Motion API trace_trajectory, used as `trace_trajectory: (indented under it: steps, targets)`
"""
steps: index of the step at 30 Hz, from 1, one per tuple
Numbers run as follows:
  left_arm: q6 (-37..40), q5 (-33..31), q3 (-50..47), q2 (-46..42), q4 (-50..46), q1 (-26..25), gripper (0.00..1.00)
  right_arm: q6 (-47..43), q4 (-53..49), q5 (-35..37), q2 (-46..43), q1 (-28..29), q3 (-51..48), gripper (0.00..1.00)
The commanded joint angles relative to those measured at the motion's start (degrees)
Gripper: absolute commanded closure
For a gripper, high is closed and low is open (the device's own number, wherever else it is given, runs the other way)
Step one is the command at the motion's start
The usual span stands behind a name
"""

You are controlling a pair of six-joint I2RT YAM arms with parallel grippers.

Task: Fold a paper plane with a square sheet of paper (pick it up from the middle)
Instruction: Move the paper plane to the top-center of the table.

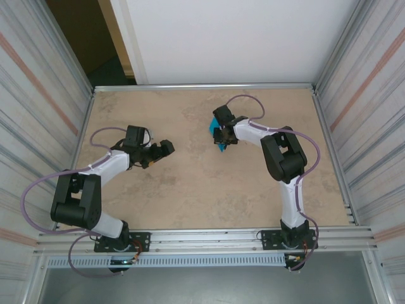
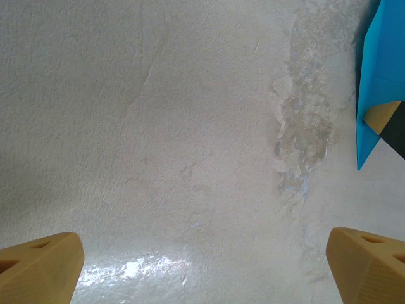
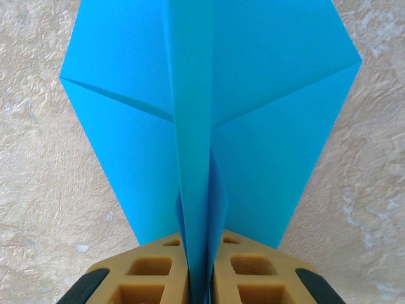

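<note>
Right arm out over the middle of the table (image 1: 190, 190), wrist turned toward the left arm; the right gripper (image 1: 221, 135) is pinched down tight on the paper plane (image 1: 221, 147), and from above only slivers of teal-blue show around the black wrist. On the right wrist camera it's a clean look: both tan fingers (image 3: 152, 275) are squeezed together on the centre crease, with barely a slit between them and the paper keel running straight down into it; the two wings fan out ahead to either side, folded edges crisp, diagonal creases meeting at the spine, mottled beige tabletop beyond. Whether the plane's far end touches the table or hangs just above it, I cannot tell.

Over to the left gripper (image 1: 166, 149): jaws spread wide, nothing between them, pointing across at the right gripper with a clear stretch of table between the two. Its own camera confirms it; one tan fingertip (image 2: 41, 263) sits in each bottom corner, bare pale tabletop between, a bright glare patch near the bottom. At the upper right edge of that view the plane's blue shows, a sharp corner pointing downward, with a bit of tan finger tucked against it.

Both arms are bolted to the metal rail (image 1: 209, 239) at the near edge; purple cables (image 1: 28, 190) loop off each one.
</note>
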Motion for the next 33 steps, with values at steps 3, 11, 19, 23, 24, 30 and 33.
trace_trajectory:
  steps: [3, 11, 19, 23, 24, 30, 33]
  targets:
    - [0.5, 0.6, 0.9, 0.1, 0.1, 0.4, 0.01, 0.1, -5.6, 1.0, 2.8, 1.0, 0.2, 0.80]
    - [0.7, 0.6, 1.6, -0.6, -0.2, 0.4, 0.01, -0.3, -7.4, 1.0, -0.4, 0.5, 4.2, 0.75]
    - [0.7, 0.7, 1.8, -1.1, -0.6, 0.4, 0.01, 0.0, -9.4, 0.6, -3.1, -0.4, 6.2, 0.72]
    - [0.9, 0.4, 2.1, -1.3, -0.9, 0.4, 0.01, 0.4, -9.8, 0.3, -4.6, -0.4, 6.1, 0.69]
    - [0.9, 0.3, 2.1, -1.5, -1.0, 0.4, 0.01, 0.3, -9.7, 0.2, -5.2, -0.4, 5.9, 0.69]
    - [2.7, -2.7, 4.2, -5.0, -3.6, 0.4, 0.01, -0.7, -9.8, 3.6, -13.2, -0.6, 3.3, 0.56]
    - [4.4, -6.9, 4.9, -8.1, -4.0, 0.4, 0.01, -2.2, -8.1, 9.0, -21.4, -1.3, -1.4, 0.42]
